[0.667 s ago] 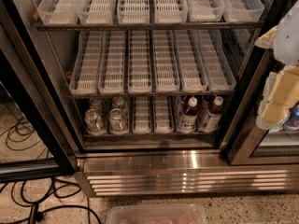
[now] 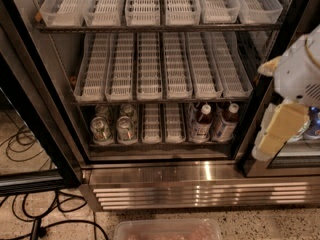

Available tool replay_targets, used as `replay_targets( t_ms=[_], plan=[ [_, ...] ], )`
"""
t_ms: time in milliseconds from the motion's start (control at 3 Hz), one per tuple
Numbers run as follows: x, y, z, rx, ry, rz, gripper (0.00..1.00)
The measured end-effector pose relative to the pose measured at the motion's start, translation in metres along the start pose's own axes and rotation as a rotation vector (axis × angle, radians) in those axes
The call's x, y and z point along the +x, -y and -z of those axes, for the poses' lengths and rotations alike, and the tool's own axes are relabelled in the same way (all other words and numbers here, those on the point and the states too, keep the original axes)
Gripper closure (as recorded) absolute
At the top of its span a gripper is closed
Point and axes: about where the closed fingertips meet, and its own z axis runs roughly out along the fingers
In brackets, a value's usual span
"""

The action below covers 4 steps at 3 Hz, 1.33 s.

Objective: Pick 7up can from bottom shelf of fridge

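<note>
7up can (image 2: 101, 129): front left of bottom shelf (image 2: 160, 145), fridge (image 2: 205, 171), among like cans | bottles (image 2: 202, 124): same shelf, right | gripper (image 2: 275, 134): right edge, well apart from can | jaws: open

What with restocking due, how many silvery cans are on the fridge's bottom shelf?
4, all at the left end of the bottom shelf: front-left can, front-right can, back-left can, back-right can, in two lanes. More may hide deeper. The gripper hangs outside the fridge, at right.
</note>
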Motion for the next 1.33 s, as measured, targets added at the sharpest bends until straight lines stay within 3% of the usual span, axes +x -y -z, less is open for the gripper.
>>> replay_targets(
  t_ms=[667, 1000, 1333],
  plan=[
    [-0.025, -0.066, -0.101, -0.058, 0.184, -0.034, 0.00],
    [-0.025, -0.089, -0.124, -0.084, 0.233, -0.006, 0.00],
    [-0.025, -0.089, -0.124, -0.084, 0.233, -0.006, 0.00]
  ],
)
